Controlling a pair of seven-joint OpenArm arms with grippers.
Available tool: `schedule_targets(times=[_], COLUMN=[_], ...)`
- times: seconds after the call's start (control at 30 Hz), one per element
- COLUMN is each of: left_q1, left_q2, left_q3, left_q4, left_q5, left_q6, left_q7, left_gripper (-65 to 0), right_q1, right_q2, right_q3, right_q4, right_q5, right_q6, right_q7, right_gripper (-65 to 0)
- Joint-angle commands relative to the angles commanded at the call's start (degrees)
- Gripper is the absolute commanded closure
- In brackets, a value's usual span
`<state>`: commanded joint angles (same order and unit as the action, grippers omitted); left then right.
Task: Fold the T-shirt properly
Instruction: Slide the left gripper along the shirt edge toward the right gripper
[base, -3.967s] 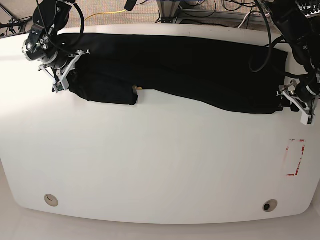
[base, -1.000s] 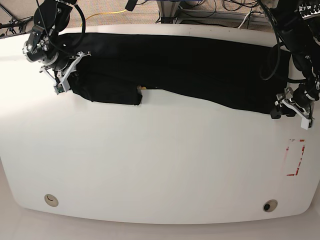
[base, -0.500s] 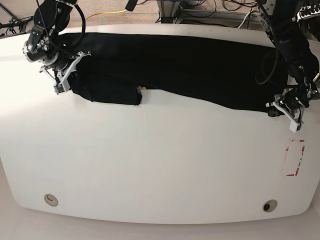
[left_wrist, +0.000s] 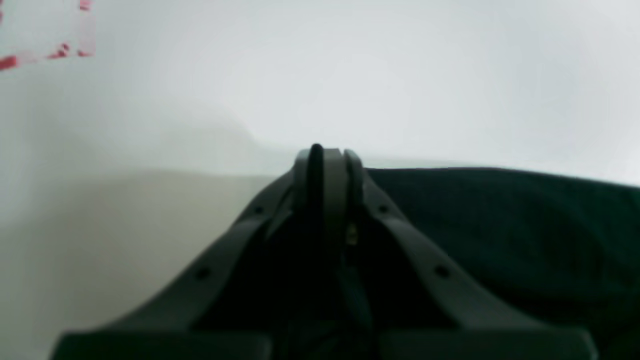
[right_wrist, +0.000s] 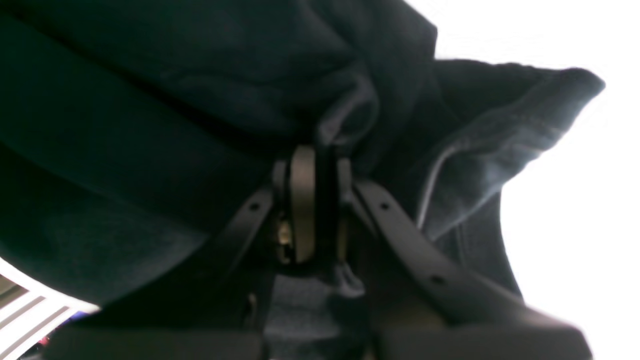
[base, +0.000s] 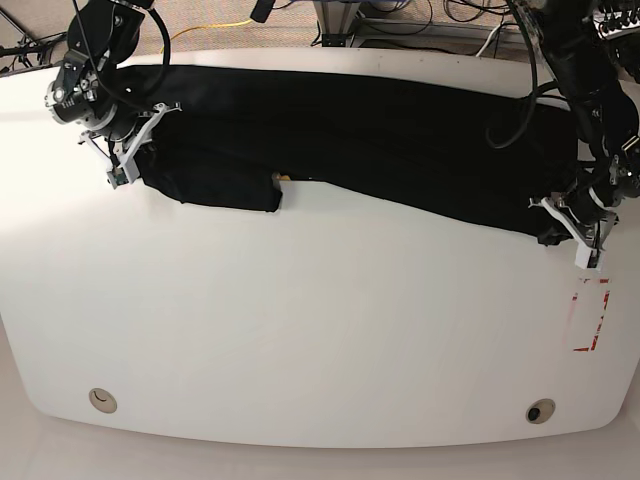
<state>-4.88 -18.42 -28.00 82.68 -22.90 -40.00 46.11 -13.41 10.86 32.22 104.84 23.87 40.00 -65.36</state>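
Observation:
The black T-shirt (base: 370, 130) lies stretched as a long band across the back of the white table (base: 320, 330). A speck of orange print (base: 280, 178) peeks out at a folded-under flap. At the view's left end, my right gripper (base: 125, 165) is shut on a bunched fold of the T-shirt (right_wrist: 350, 105); the right wrist view shows its fingertips (right_wrist: 312, 165) pinching cloth. My left gripper (base: 572, 232) is at the shirt's near corner on the view's right. The left wrist view shows it (left_wrist: 322, 155) shut at the dark cloth's edge (left_wrist: 500, 225).
A red-marked rectangle (base: 588, 315) is on the table just in front of the left gripper and shows as red marks (left_wrist: 50, 50) in the left wrist view. Two round holes (base: 101, 400) (base: 540, 411) sit near the front edge. Cables (base: 420, 20) lie behind the table.
My left gripper has moved inward from beside the table's edge to the shirt's near corner and then slightly forward. That corner has shifted a little toward the front. The right gripper has held still.

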Motion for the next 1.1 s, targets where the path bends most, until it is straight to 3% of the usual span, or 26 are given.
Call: schedule_targets(times=[0.47, 0.8, 0.87, 1.03, 1.1], left_q1=[17.9, 26.0, 26.7, 26.8, 26.8], left_q2=[0.0, -0.4, -0.5, -1.8, -2.2], left_q3=[-0.1, -0.1, 0.2, 1.7, 1.7], left_q4=[23.0, 25.1, 25.1, 23.0, 22.9], left_q5=[0.0, 0.2, 0.4, 0.5, 0.4], left_q6=[0.0, 0.0, 0.0, 0.0, 0.0], left_q7=[-0.2, -0.2, -0.1, 0.1, 0.2], left_gripper=[0.0, 0.0, -5.3, -35.7, -40.6], right_q1=[0.4, 0.2, -0.1, -0.1, -0.1], right_q2=[0.0, -1.4, -1.5, -1.6, -1.6], right_q3=[-0.2, -0.1, -0.1, -0.3, -0.3], right_q4=[0.0, -0.1, -0.1, -0.1, -0.1], right_q5=[-0.2, -0.4, -0.4, -0.4, -0.3], right_q6=[0.0, 0.0, 0.0, 0.0, 0.0], right_q7=[0.0, 0.0, 0.0, 0.0, 0.0], right_gripper=[0.0, 0.0, 0.0, 0.0, 0.0])
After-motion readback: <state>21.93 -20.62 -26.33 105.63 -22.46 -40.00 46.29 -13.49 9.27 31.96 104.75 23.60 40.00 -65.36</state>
